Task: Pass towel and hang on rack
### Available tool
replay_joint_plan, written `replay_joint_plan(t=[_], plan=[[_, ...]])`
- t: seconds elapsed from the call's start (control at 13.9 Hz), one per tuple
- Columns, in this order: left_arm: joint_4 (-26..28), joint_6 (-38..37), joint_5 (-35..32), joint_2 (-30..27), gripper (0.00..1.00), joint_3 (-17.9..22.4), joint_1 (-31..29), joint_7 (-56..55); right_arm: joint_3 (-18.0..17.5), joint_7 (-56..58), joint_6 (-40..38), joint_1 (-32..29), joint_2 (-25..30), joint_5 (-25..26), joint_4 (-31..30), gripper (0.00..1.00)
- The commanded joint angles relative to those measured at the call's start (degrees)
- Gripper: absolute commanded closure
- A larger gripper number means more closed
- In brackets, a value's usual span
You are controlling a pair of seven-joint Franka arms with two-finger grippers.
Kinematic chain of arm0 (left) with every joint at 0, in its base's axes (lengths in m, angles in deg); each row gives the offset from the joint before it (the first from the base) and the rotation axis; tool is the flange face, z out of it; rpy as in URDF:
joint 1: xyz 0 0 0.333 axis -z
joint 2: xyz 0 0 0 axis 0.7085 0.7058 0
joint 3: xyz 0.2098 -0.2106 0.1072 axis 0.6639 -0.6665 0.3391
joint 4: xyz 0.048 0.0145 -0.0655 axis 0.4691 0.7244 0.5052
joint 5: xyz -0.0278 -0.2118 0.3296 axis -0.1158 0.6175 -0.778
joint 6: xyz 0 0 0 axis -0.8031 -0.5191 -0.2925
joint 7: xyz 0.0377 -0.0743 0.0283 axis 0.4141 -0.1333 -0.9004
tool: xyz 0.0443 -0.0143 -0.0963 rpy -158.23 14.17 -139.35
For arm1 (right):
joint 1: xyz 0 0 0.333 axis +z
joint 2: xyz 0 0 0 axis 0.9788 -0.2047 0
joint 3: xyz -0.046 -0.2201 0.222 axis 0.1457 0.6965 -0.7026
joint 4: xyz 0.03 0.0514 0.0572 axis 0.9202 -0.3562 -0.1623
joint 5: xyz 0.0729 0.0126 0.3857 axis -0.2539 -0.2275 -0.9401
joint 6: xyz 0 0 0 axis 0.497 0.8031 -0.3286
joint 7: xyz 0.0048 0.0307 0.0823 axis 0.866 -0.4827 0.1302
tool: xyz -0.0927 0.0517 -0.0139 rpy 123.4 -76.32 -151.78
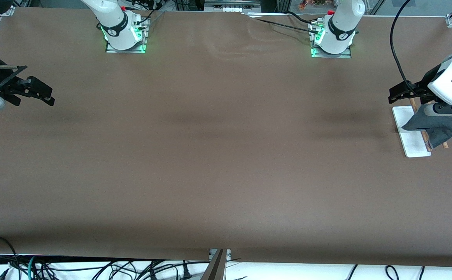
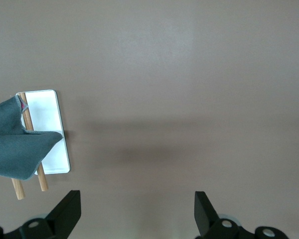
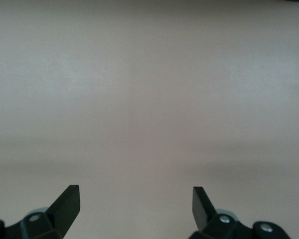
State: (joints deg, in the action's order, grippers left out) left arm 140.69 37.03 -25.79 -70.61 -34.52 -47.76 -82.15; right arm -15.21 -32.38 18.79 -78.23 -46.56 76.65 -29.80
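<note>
Front view shows our left gripper [image 1: 399,93], jaws apart, just beside the rack [image 1: 412,146] where the towel [image 1: 434,128] drapes, while our right gripper [image 1: 43,95] waits open well apart.

No readable text, labels, brand names, numbers or signs appear in any of the three views; small dark marks on the white robot arm bases are too small to make out

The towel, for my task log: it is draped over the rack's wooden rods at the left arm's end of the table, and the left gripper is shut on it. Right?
Not quite. The towel does lie over the rack, but the left gripper is open and apart from it, as the left wrist view shows.
</note>
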Motion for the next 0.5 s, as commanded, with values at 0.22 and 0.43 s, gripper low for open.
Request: replay_joint_plan(t=[0.22,0.43], plan=[[0.98,0.90,1.42,-0.80,0.00,0.19,-0.42,-0.29,-0.17,0.49,-0.34,-0.22,-0.65,-0.69,1.47,0.00],[0.98,0.81,2.92,-0.88,0.00,0.72,-0.51,-0.20,-0.17,0.49,-0.43,-0.22,-0.65,-0.78,1.47,0.00]])
